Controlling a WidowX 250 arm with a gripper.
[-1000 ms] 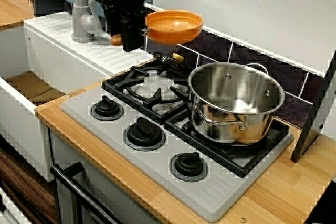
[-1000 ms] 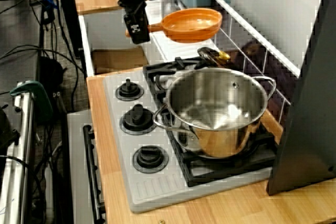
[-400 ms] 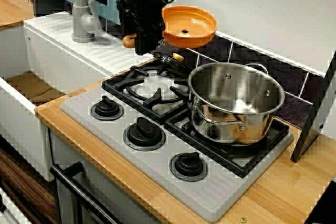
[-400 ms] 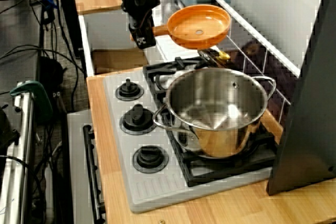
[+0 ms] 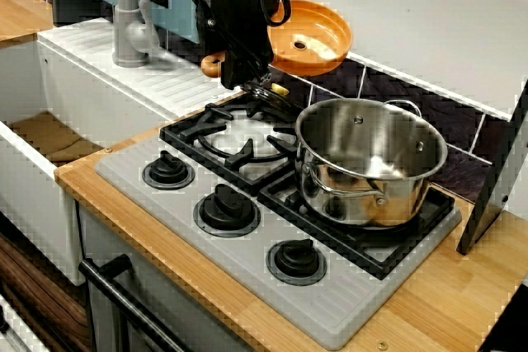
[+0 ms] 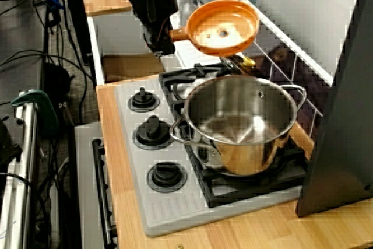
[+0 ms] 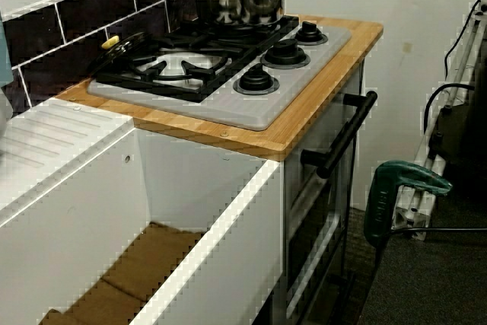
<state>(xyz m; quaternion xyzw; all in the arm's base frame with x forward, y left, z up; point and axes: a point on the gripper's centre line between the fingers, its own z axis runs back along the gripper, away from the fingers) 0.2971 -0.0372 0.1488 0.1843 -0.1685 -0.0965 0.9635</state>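
Above the stove [image 5: 247, 253], the end effector [image 5: 231, 68] grips a tilted orange pan [image 5: 312, 39].

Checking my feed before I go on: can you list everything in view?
pan: one, orange, tilted in the air over the back of the hob
pot: one, steel, empty, on the right burner
hob: one, grey with black grates, set in the counter
knobs: three, black, along the hob's front
utensil: one, dark with a yellow tip, behind the left burner
counter: one, wood, around the hob
tap: one, grey, left of the hob
sink: one, white, beside the counter
clamp: one, green, beside the oven
gripper: one, black, jaws shut on the pan's handle
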